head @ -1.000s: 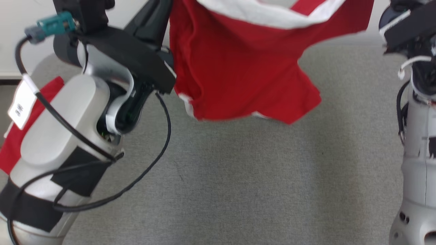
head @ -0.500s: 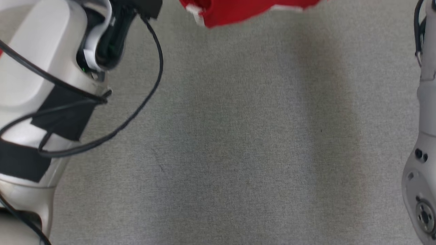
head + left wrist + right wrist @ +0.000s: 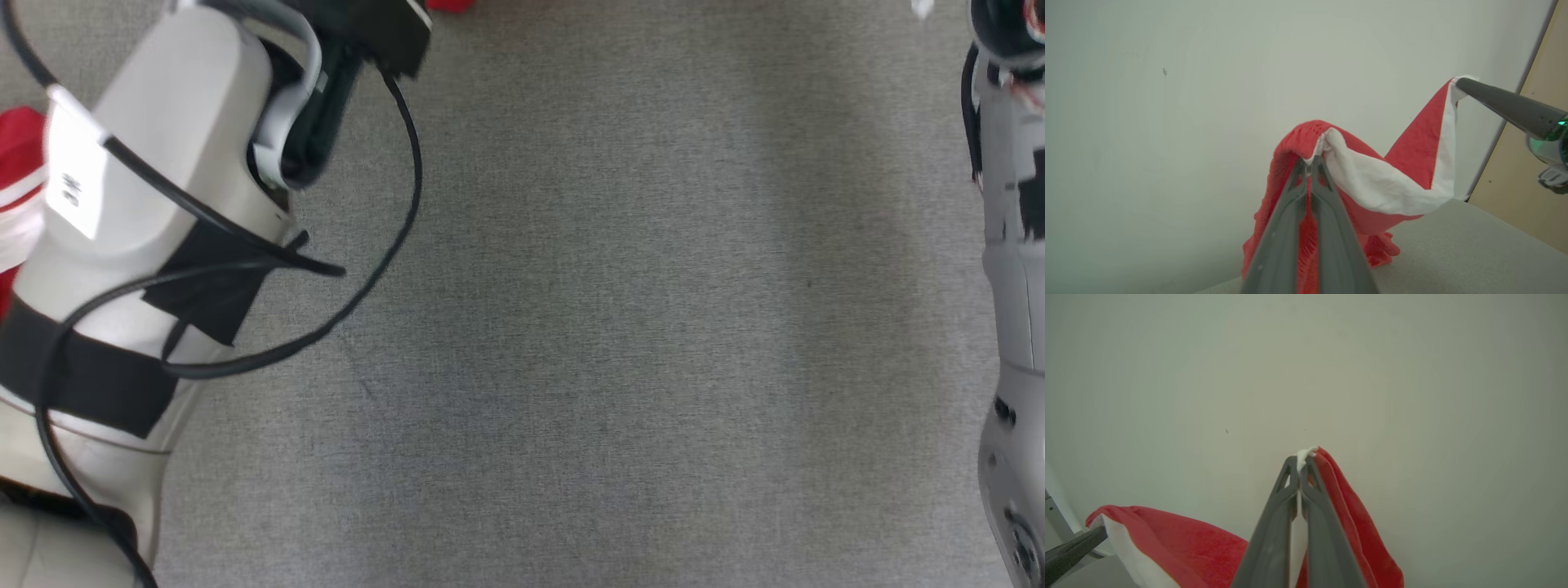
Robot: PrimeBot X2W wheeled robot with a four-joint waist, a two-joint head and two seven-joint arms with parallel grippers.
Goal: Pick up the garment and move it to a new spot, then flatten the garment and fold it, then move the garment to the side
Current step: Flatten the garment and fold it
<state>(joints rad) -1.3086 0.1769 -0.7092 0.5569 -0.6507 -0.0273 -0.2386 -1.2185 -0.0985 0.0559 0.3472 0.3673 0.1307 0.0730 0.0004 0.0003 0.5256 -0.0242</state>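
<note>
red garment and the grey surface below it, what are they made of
Red garment: likely a knitted mesh fabric, matte, with small open holes visible in the weave. Grey surface: probably low-pile carpet or felt, matte, finely flecked texture.

In the head view the top edge cut the garment (image 3: 449, 4) down to a red sliver, and a red-and-white patch of cloth (image 3: 18, 188) at the left edge lay mostly behind the left forearm (image 3: 155, 163), too little showing to tell whether it was the same piece. In the left wrist view the pressed-together fingers of the left claw (image 3: 1309, 161) hid the folds hanging behind them, while the right claw (image 3: 1459, 83) ran off the right edge.
</note>
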